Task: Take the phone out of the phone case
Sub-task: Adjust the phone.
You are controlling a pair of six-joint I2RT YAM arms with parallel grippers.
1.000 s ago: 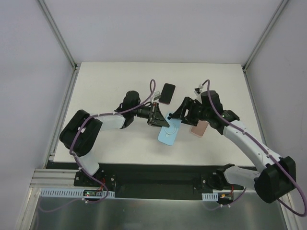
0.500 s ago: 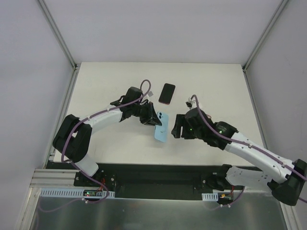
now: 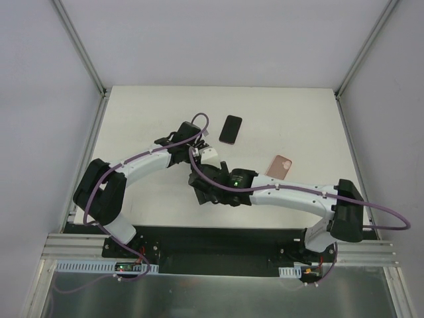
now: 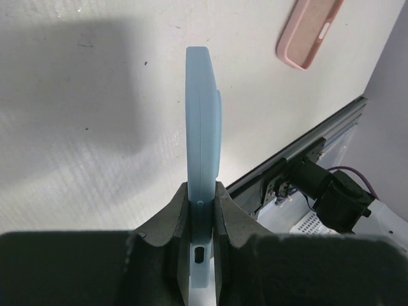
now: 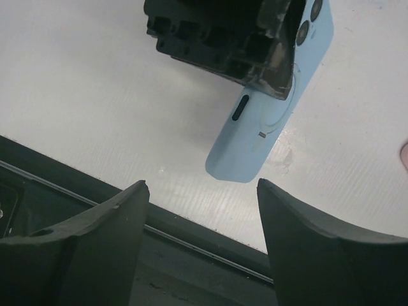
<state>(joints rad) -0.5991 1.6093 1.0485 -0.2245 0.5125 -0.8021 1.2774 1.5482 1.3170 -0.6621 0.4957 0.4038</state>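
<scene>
- My left gripper (image 4: pixel 201 191) is clenched on the light-blue phone case (image 4: pixel 203 115). Its two dark fingers (image 4: pixel 180 205) pinch the case from both faces at one end.
- In the left wrist view the case stands edge-on between the fingers, and its free end reaches out over the white table (image 3: pixel 146 112).
- A shadow lies on the table beside the case, so I read it as held off the surface.
- From the right wrist view I see the back of the case (image 5: pixel 268 121). Two camera lenses (image 5: pixel 301 32) sit in its top corner, just beside the left gripper's dark body.
- A faint ring is moulded on that back, with a dark oval slot (image 5: pixel 239 107) at the ring's edge.
- Below the slot is a tiny mark (image 5: pixel 261 134), the only label I can find, and it is too small for me to read.
- My right gripper (image 5: pixel 202 185) is released, with its jaws spread wide and nothing between them. It sits near the case's free end without touching it.
- In the top view my right arm stretches across the near part of the table and hides the case.
- A pink phone case (image 3: pixel 278 165) lies flat on the table, well apart from the blue one. I can read no brand on it.
- A black phone (image 3: pixel 230 129) lies flat farther back, with its screen dark.
</scene>
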